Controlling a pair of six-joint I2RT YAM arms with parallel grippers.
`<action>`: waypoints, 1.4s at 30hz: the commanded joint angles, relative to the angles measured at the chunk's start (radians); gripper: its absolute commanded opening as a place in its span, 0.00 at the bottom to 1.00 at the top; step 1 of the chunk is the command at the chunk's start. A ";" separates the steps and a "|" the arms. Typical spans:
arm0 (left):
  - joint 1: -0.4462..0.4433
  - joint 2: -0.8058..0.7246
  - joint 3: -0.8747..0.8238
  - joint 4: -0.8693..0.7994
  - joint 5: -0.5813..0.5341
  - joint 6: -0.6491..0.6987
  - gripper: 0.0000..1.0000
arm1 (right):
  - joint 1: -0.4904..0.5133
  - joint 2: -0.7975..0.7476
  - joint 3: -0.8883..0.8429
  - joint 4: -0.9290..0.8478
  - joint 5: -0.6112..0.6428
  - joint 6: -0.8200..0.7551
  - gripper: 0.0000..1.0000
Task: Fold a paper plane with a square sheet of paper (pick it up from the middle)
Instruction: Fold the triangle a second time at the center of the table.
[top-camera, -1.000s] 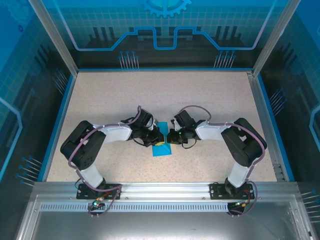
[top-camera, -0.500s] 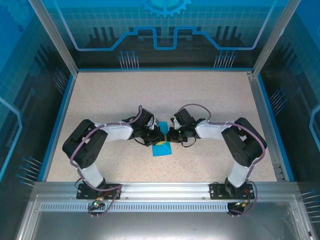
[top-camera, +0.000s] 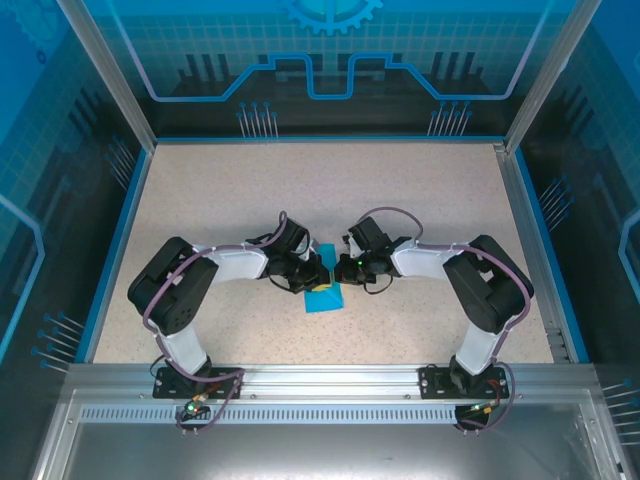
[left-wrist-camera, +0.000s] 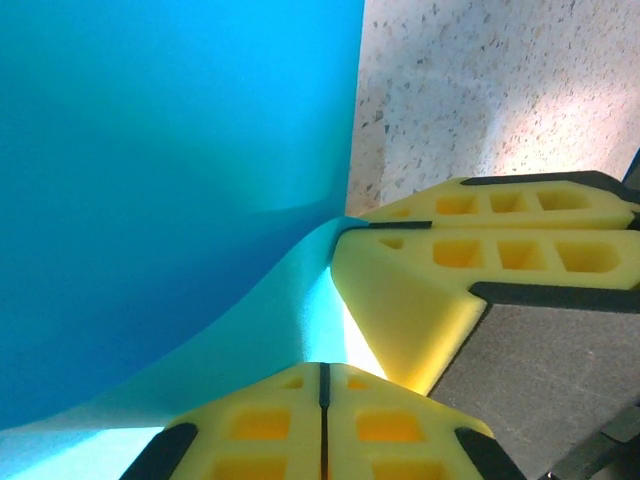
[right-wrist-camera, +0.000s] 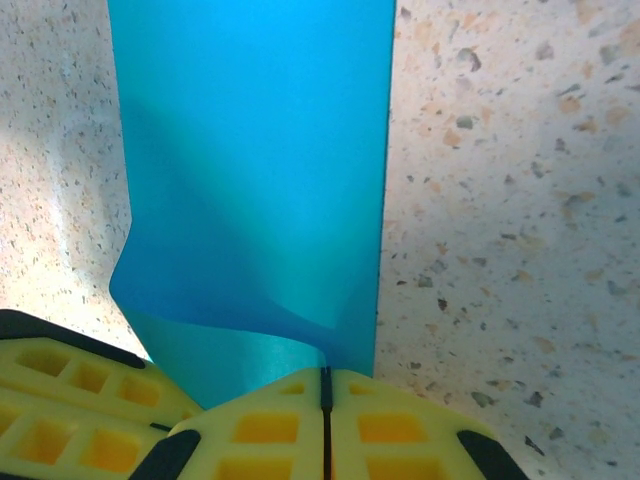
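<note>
Cyan-blue paper is seen from the top external camera near the middle of the speckled table (top-camera: 420, 200), which is enclosed by a blue rim (top-camera: 118, 250); the sheet of paper (top-camera: 326, 300) lies partly under the two grippers. The left gripper (top-camera: 320, 282) and the right gripper (top-camera: 336, 272) are brought tip to tip over the sheet's middle. From the left wrist camera, the left gripper (left-wrist-camera: 322, 368) is seen with its yellow fingers (left-wrist-camera: 390, 425) pressed fully together, a raised part of the sheet of paper (left-wrist-camera: 170, 180) being pinched at their tip. The right gripper (left-wrist-camera: 350, 228) is seen just beside it, likewise closed on the same curled part, with bare table (left-wrist-camera: 480, 90) behind. From the right wrist camera, the right gripper (right-wrist-camera: 323, 375) is shown closed on the middle of the sheet of paper (right-wrist-camera: 250, 160), which is lifted and buckled there while the rest lies flat on the table (right-wrist-camera: 500, 200). The left gripper's fingers (right-wrist-camera: 70, 385) are seen alongside.
</note>
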 joint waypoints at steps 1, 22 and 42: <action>-0.011 0.022 0.027 -0.029 0.026 0.020 0.08 | -0.012 0.004 -0.002 -0.020 0.017 -0.012 0.07; -0.010 0.042 0.030 -0.039 0.015 0.020 0.07 | -0.012 -0.001 -0.005 -0.031 0.023 -0.002 0.07; -0.011 0.053 0.033 -0.044 0.011 0.022 0.07 | -0.012 0.004 -0.005 -0.046 0.030 0.003 0.07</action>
